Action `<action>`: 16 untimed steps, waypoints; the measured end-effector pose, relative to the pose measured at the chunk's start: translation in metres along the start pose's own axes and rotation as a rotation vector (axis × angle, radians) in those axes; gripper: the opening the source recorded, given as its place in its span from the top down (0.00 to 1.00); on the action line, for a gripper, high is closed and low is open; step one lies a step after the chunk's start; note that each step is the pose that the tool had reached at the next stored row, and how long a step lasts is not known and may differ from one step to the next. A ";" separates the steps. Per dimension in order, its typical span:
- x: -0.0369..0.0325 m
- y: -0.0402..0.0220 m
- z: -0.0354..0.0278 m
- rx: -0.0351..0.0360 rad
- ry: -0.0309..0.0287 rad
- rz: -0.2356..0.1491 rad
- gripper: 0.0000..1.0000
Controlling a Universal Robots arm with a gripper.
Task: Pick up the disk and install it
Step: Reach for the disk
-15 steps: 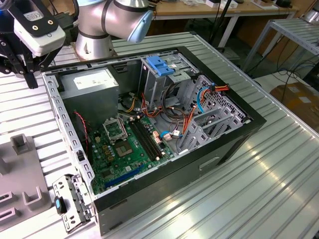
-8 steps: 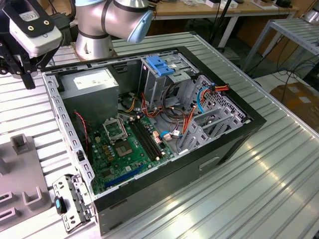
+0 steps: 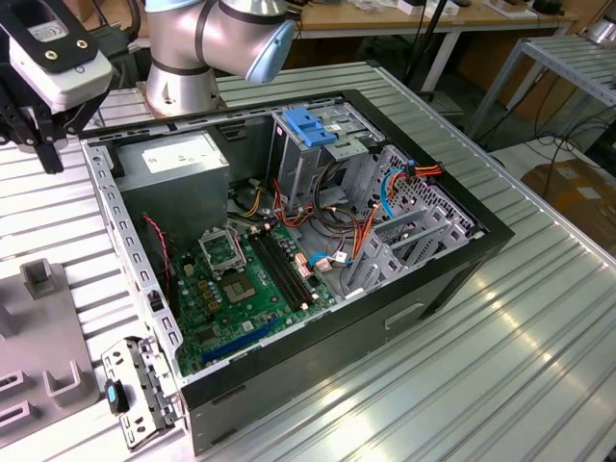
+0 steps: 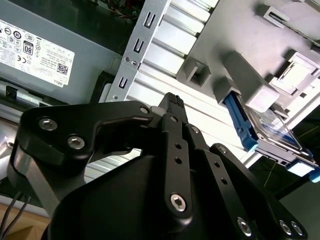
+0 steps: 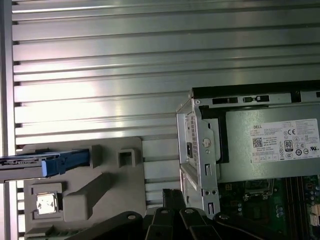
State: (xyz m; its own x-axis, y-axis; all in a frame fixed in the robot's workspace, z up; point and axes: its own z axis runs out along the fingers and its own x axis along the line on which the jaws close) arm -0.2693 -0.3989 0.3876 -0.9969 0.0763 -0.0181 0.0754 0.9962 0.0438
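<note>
Ribbed metal desk (image 3: 539, 366) with open computer case (image 3: 452, 279): disk not yet picked up
Disk (image 4: 272, 127) stands on edge in grey holder (image 4: 240, 30) beside the case; end effector (image 4: 172, 105) hovers near, carrying nothing, fully shut; pick-up and installation both outstanding

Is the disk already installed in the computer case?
No, in the first wrist view the disk sits slotted in the grey holder on the table, outside the computer case.
</note>
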 end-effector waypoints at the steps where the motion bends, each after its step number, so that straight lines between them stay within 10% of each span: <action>1: 0.0021 -0.0002 0.0000 -0.0001 -0.0001 0.000 0.89; 16: 0.0790 0.0066 0.0026 -0.0042 0.0003 0.000 0.89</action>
State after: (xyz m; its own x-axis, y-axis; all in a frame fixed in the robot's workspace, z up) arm -0.3474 -0.3862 0.3839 -0.9969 0.0762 -0.0178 0.0753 0.9960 0.0480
